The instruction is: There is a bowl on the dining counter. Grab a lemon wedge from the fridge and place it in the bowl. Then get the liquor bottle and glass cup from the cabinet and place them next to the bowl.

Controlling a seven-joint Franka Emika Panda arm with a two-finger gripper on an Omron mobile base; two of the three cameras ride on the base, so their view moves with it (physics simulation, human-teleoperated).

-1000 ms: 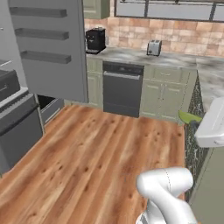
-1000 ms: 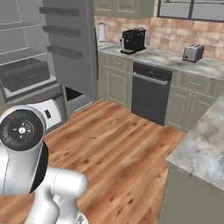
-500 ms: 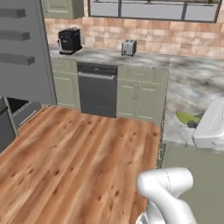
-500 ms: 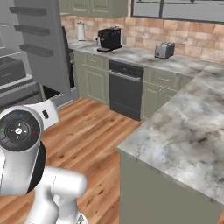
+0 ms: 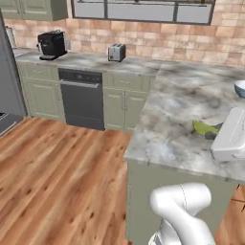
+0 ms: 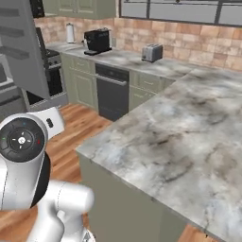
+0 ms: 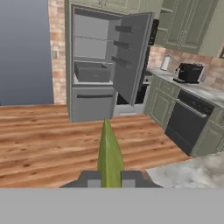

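A yellow-green lemon wedge (image 7: 109, 155) sticks up between my two dark fingertips (image 7: 89, 178), and my gripper (image 7: 110, 179) is shut on it. In the left base view the lemon wedge (image 5: 205, 128) hangs just above the dining counter (image 5: 174, 112), with my gripper (image 5: 214, 134) at the counter's right side. The bowl (image 5: 240, 88) peeks in at the right edge, farther back on the slab. Across the wood floor the fridge (image 7: 103, 65) stands with its door open. The dining counter (image 6: 189, 142) spreads across the right base view.
Along the back worktop stand a black coffee machine (image 5: 51, 44), a toaster (image 5: 116, 51) and a paper towel roll (image 6: 70, 33), with a dark dishwasher (image 5: 82, 98) below. Open wood floor (image 5: 57, 177) lies left of the dining counter. My own arm rises at the lower left (image 6: 23, 160).
The base has driven and turned, so the whole scene slid left: the fridge almost left the left base view and the dining counter came close. The wedge stays gripped.
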